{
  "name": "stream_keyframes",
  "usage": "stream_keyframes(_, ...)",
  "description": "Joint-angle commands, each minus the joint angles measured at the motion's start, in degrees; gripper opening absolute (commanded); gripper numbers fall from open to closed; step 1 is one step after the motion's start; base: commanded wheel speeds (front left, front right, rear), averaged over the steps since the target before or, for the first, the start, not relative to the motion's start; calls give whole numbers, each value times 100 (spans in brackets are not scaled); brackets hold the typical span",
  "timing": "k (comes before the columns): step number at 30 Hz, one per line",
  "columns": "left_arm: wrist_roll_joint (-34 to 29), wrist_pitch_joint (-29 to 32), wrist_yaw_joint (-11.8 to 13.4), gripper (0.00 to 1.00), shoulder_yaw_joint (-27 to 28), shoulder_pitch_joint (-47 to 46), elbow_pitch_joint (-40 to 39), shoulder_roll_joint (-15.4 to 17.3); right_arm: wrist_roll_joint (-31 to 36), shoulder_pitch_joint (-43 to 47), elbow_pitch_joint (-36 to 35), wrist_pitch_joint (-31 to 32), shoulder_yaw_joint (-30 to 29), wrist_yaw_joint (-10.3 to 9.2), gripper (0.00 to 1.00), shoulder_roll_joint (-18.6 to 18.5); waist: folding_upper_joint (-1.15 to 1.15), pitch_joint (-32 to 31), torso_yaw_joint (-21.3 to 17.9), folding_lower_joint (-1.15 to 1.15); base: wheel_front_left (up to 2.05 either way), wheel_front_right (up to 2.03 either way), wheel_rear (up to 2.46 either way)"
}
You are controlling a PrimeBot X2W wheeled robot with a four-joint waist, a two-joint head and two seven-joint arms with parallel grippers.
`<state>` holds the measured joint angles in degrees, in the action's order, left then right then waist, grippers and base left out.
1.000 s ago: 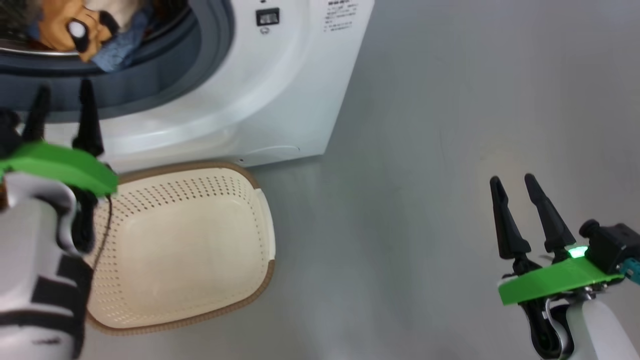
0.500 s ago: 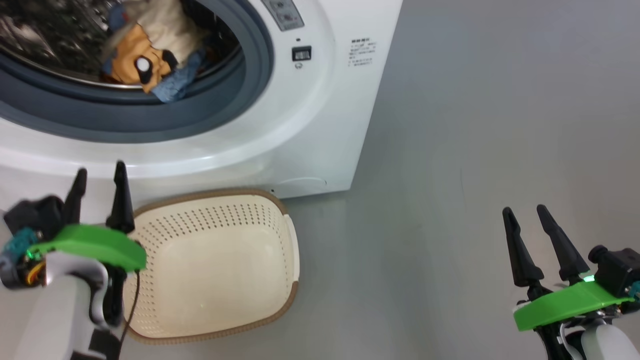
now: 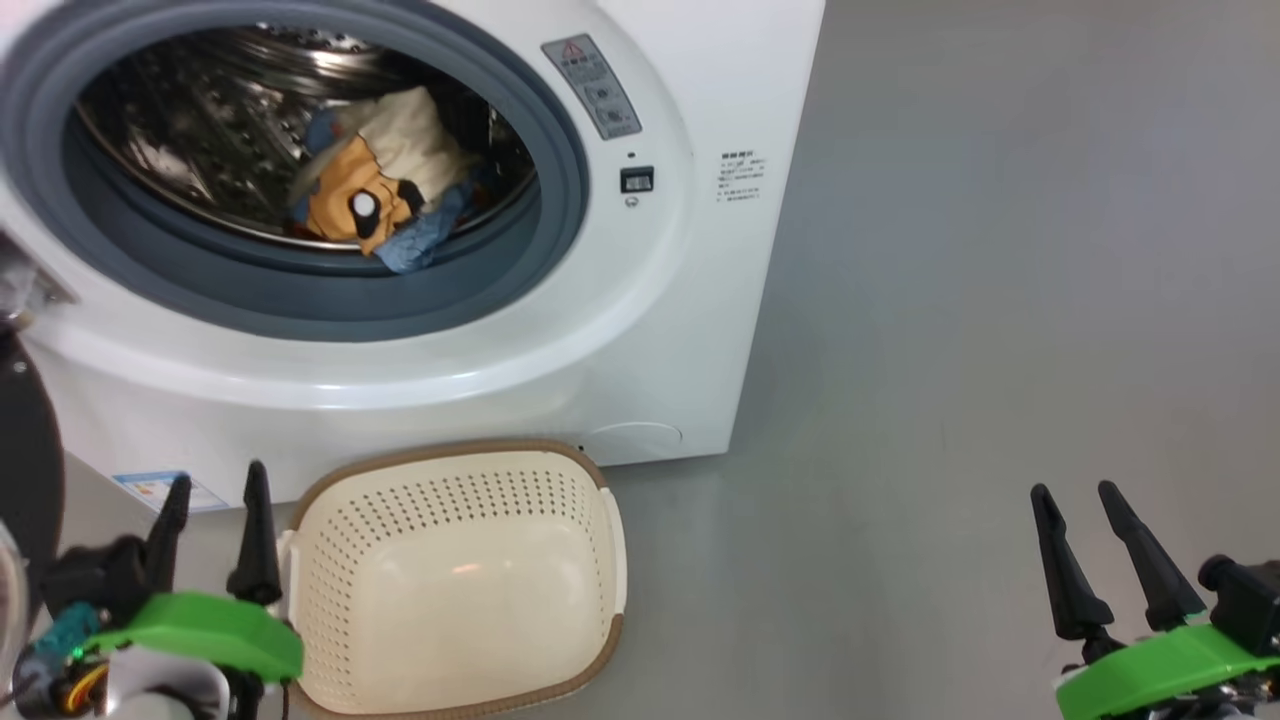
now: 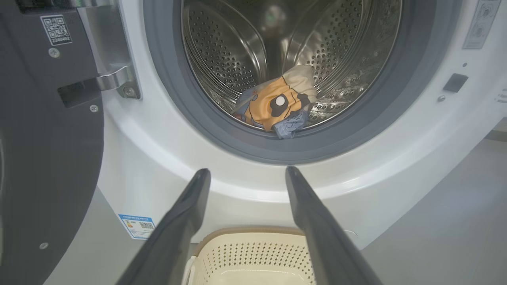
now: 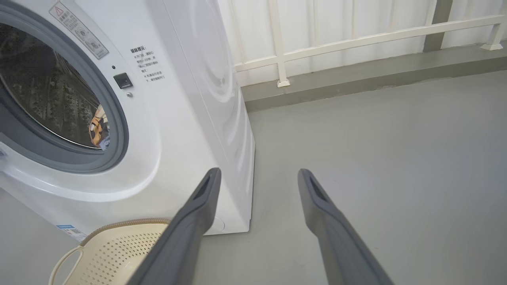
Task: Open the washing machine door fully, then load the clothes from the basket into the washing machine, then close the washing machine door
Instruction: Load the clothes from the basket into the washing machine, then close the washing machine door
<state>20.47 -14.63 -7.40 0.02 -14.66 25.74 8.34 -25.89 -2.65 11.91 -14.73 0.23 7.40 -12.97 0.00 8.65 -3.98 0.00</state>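
**Both pincers free, laundry sitting in the drum**

Smooth grey floor [image 3: 950, 350] ran under everything. Low at the near edge, the left gripper [image 3: 218, 478] pointed its fingers up toward the machine, just beside the basket's left end, jaws spread and gripping nothing. Well apart to the right, the right gripper [image 3: 1073, 490] hung over the floor, fingers likewise parted, touching nothing.

Next out, the basket [image 3: 450, 447] sat on the floor close against the foot of the washing machine [image 3: 650, 330], which bore a blue label [image 3: 150, 488] at its lower left corner. And there were the clothes [image 3: 375, 195], orange, cream and blue, heaped at the front of the steel drum [image 4: 222, 51] just behind the grey gasket [image 3: 500, 290]. The washing machine door [image 4: 39, 158] stood swung open on the left, dark inner face showing. Farthest back, a white railing [image 5: 356, 39] lined the wall.
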Motion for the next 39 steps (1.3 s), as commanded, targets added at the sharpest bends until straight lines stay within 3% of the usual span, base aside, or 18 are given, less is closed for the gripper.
stream_keyframes(1,-97,-37,-9,100,238,43,-197,161,-74,77,-129,-27,68,9,100,-140,0,-112,76,0,0,0,0)
stream_keyframes(19,-355,-37,-9,100,640,824,-828,77,-104,321,-192,-27,-85,9,100,-179,0,-256,181,0,0,0,0)
stream_keyframes(39,-252,-37,-9,100,448,861,-1083,140,-70,296,-223,-27,-109,9,100,-137,0,-191,192,0,0,0,0)
